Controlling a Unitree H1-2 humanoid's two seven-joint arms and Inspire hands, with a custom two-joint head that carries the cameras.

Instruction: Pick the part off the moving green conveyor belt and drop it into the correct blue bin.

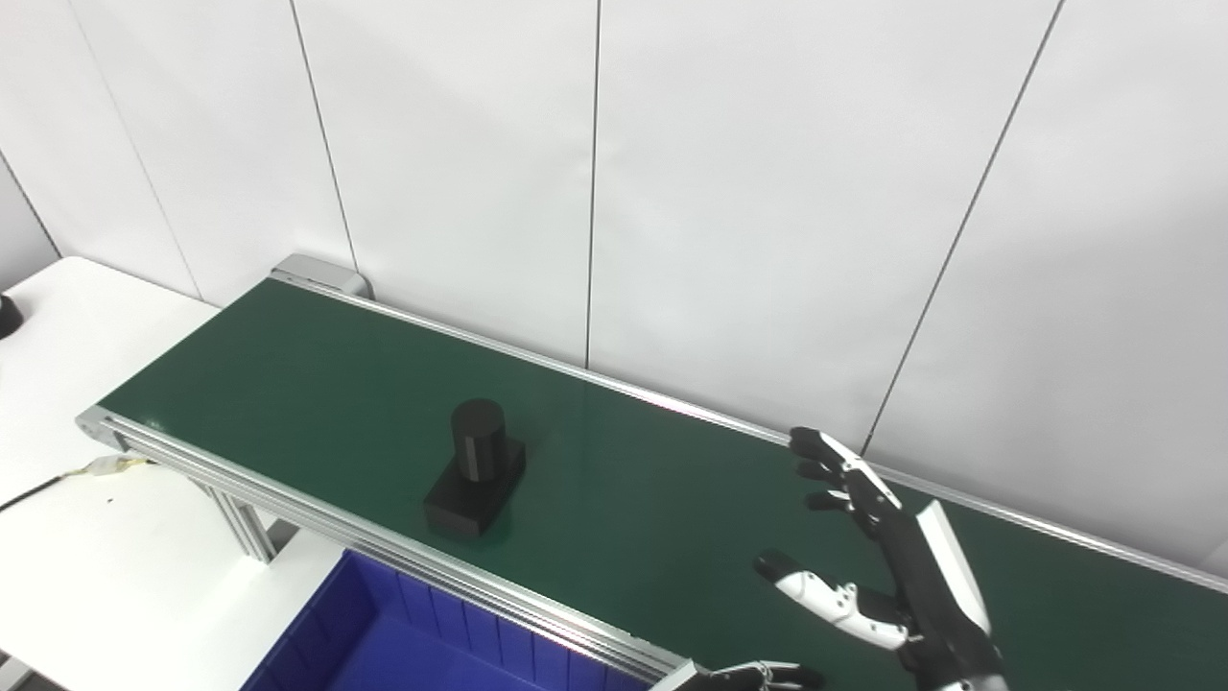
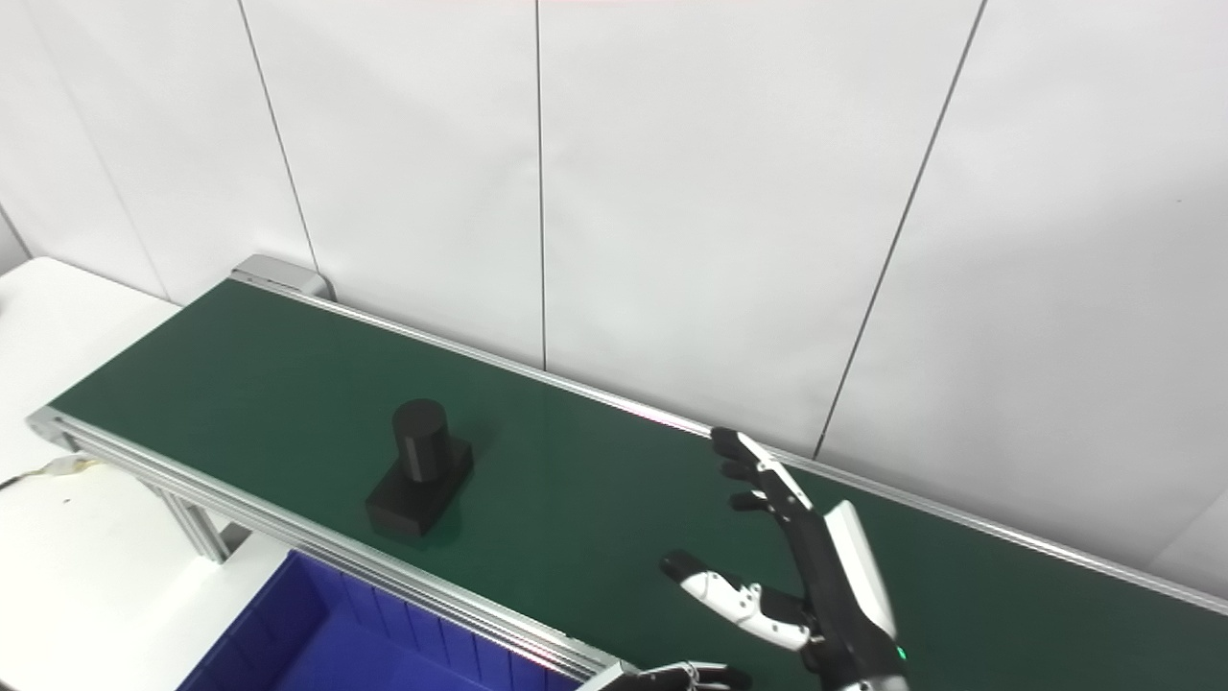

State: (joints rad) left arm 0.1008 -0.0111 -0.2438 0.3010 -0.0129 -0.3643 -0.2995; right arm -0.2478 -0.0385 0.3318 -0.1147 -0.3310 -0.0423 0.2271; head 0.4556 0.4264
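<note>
A black part [image 1: 477, 467], a cylinder standing on a flat block, rests on the green conveyor belt [image 1: 317, 384] near its front rail; it also shows in the right eye view [image 2: 420, 468]. My right hand [image 1: 887, 557] is open above the belt, well to the right of the part, fingers spread and pointing away from me, holding nothing. Only the fingertips of my left hand [image 1: 758, 676] show at the bottom edge, below the belt's front rail. A blue bin [image 1: 384, 643] sits below the belt's front rail at the bottom left.
The belt runs diagonally from the back left to the right edge, with aluminium rails [image 1: 288, 499] on both sides. A white table [image 1: 58, 537] lies left of it with a cable [image 1: 58, 477]. White wall panels stand close behind the belt.
</note>
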